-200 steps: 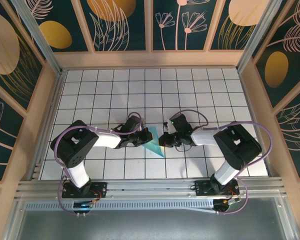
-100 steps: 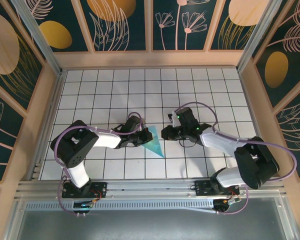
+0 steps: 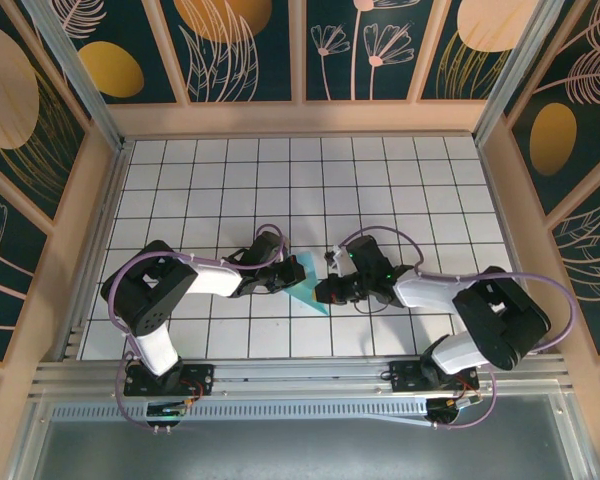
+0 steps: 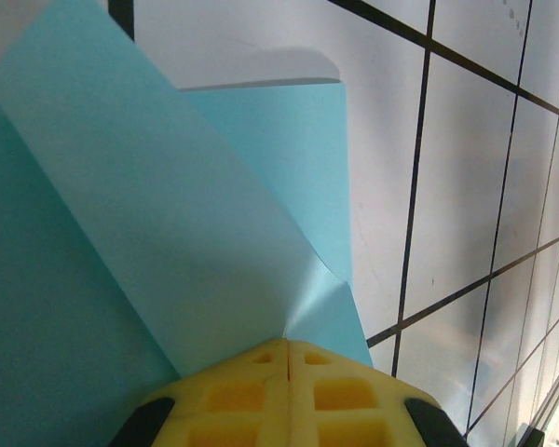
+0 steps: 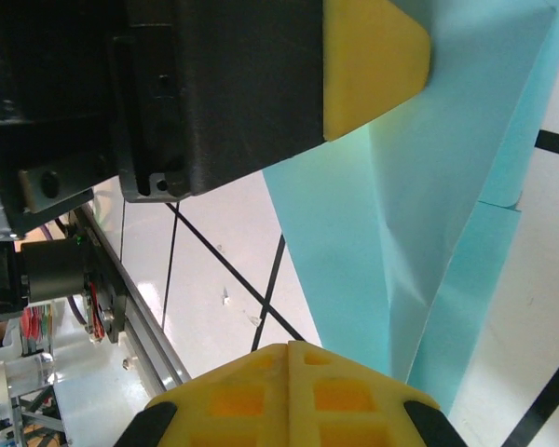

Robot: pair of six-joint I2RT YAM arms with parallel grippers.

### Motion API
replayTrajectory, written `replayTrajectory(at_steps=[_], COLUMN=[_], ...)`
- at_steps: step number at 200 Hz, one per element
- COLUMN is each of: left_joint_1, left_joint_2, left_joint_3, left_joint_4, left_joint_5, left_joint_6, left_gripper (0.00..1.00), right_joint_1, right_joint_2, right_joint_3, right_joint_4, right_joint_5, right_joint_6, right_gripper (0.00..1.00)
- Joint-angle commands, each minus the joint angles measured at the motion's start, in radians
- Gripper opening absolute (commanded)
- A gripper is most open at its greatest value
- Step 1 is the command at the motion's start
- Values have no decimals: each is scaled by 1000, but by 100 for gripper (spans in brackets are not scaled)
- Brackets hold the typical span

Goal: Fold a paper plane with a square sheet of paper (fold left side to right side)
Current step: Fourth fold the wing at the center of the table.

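Since the earlier frames the left tool (image 3: 286, 279) has stayed put, jaws pressed together and tip on the paper (image 3: 306, 288), while the right tool (image 3: 323, 291), also pressed together, has swung out and returned to the sheet's right edge, mid-worktop (image 3: 230, 180). To crease well, the left tip should probably pin the fold while the right sweeps the flap flat, lightly. The left wrist view shows that flap lifting, where the top view reads a flat triangle; the right wrist view adds the left pad (image 5: 373, 65) bearing on the paper.
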Motion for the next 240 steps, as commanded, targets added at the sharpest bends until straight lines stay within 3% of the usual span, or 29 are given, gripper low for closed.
replayTrajectory(at_steps=[1,240], left_joint_1=[-4,-4], left_joint_2=[38,43], left_joint_3=[-22,-13], left_joint_4=[-77,-89], left_joint_5=[-59,-64], left_joint_6=[24,30], left_gripper=[0,0], right_joint_1=[12,58], right_joint_2=[26,72], right_joint_3=[-15,-93], right_joint_4=[58,113], right_joint_5=[-29,-17], right_joint_6=[12,54], right_gripper=[0,0])
